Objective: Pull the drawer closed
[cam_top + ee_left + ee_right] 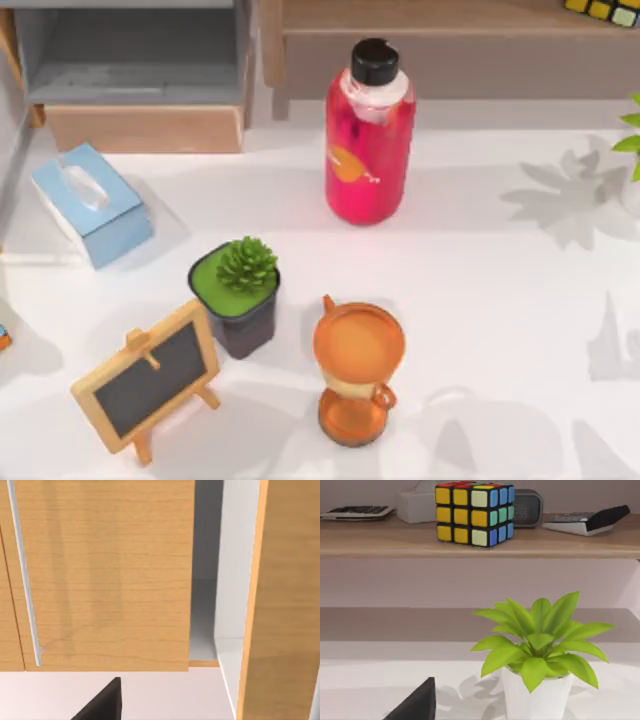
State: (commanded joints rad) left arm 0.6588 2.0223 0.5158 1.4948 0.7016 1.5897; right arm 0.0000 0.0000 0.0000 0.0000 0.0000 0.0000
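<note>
The drawer (145,128) stands pulled out at the table's back left, its light wooden front facing the table and its grey inside (135,60) open to view. In the left wrist view the wooden drawer front (105,575) is close ahead, with a slim silver handle (22,575) running along it. A dark part of my left gripper (102,702) shows just short of that front, apart from it. A dark part of my right gripper (417,705) shows in the right wrist view, facing the shelf at the back right.
A red bottle (368,135), a blue tissue box (92,203), a small potted succulent (238,292), a chalkboard easel (150,378) and an orange trophy cup stand on the table. A leafy plant (540,650) and a colour cube (472,512) sit by the shelf.
</note>
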